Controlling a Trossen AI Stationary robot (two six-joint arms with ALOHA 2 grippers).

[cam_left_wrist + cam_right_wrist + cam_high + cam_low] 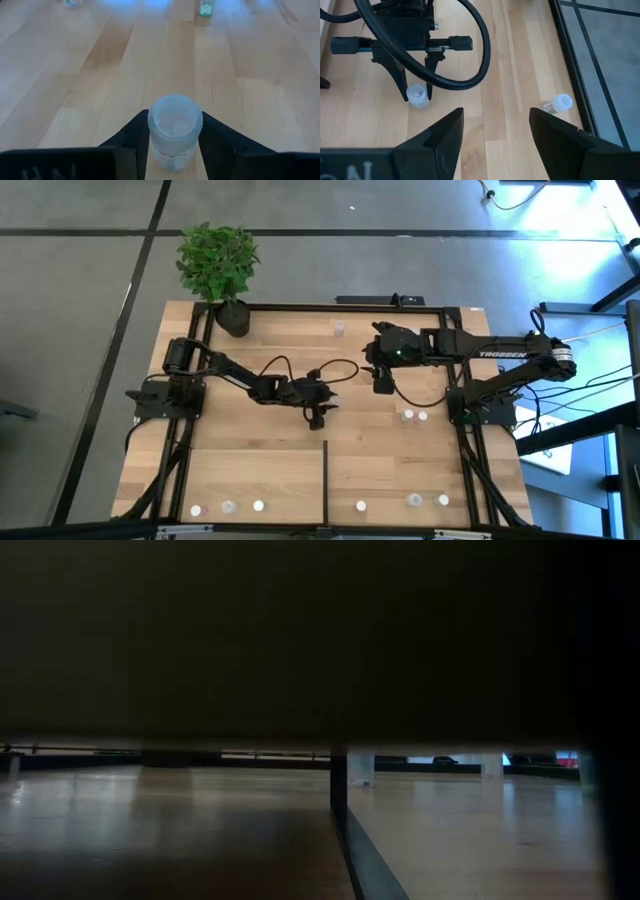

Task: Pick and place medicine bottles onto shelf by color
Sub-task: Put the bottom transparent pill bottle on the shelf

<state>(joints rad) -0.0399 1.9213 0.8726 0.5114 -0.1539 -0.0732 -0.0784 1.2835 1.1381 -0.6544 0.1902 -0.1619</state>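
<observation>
One bottle point(175, 130) between left gripper point(175, 145) fingers point(131, 136), mid-table; I see both fingers against its sides, so I log it as gripped, bottle upright on wood tabletop point(260, 450). Right gripper point(495, 132) hovers right of centre, jaws spread, holding nothing. Toppled bottle point(557, 103) lies just beside black rail point(572, 70). Two bottles point(415, 417) right of centre. Six bottles along near edge, three left point(228, 506) and three right point(412, 501) of divider bar point(325, 475). Plant pot point(232, 317) far left corner.
</observation>
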